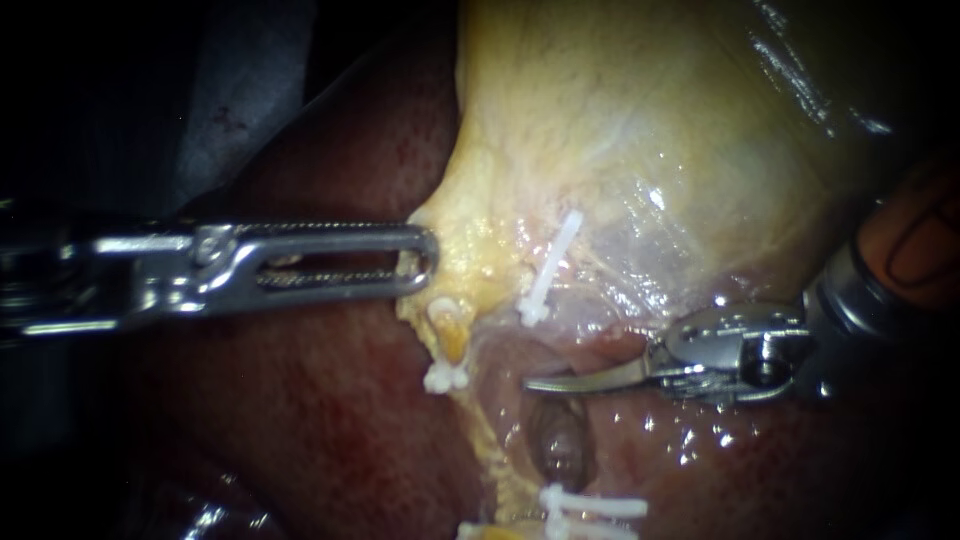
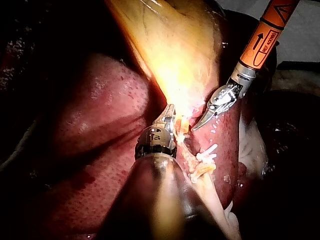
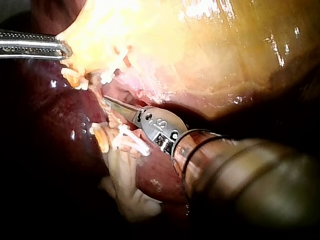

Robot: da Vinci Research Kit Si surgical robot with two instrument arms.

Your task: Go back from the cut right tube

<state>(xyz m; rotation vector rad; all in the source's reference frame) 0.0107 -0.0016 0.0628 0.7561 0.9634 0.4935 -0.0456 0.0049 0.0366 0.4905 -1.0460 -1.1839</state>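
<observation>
left instrument (image 1: pixel 428 262), the long slotted steel one coming in from the left, has its jaws clamped on the fatty yellow edge of the pale yellow gallbladder (image 1: pixel 620 130). you can see the toothed inner faces through the slot, with the tip buried right in that rim. in the left wrist view its tip goes straight into the brightly lit yellow tissue too.

right instrument (image 1: pixel 535 383), with the curved steel blades and an orange collar further up the shaft, comes in from the right. the blades lie flat together, holding nothing. they sit just clear of the tissue, hovering across the pink gap below the gallbladder.

the cut right tube (image 1: pixel 560 445) has its ends at the white clips, above and below the blades. a pair of white clips (image 1: pixel 590 505) sits across it lower down. above the blades, a long white clip (image 1: pixel 550 268) lies slanted on the pale tissue at the gallbladder's base, apart from the lower pair. the blades rest between the two.

just left of that is a short yellowish stump (image 1: pixel 450 338) with a small white clip (image 1: pixel 445 378) at its lower end, right below the left instrument's tip.

the dark red liver (image 1: pixel 330 430) lies all around, wet and shiny. in the right wrist view the blades point toward the clipped stumps, near them, but i can't tell if they touch.
</observation>
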